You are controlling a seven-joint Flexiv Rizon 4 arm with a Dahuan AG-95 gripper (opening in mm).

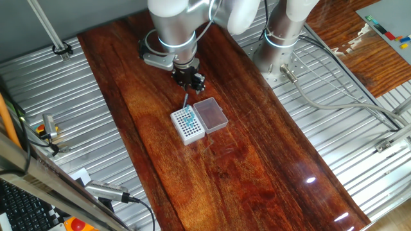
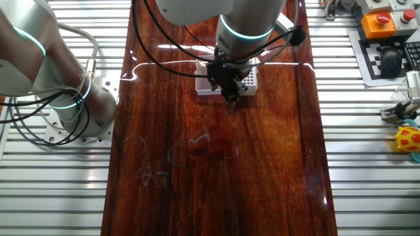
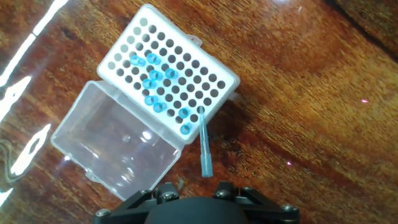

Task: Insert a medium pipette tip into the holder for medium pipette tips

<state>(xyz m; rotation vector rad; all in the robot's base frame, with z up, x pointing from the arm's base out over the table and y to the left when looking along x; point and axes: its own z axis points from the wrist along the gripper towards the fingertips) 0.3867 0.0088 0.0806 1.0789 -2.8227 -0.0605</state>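
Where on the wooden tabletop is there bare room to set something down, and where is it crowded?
Free: the long stretch of wooden tabletop from the white tip rack to the near end, and the strip along its left edge. Crowded: mid-table, where the rack touches the clear box, with the claw above and a blue pipette tip leaning into a rack hole.

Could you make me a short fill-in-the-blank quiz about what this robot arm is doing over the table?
1. The white square rack has a grid of dark ____ on top.
2. The tips already seated in it are ____ in colour.
3. The slender tapered tip has its narrow end at the rack's ____.
4. The clear plastic lid lies on a ____ table.

Answers: holes; blue; edge; wooden
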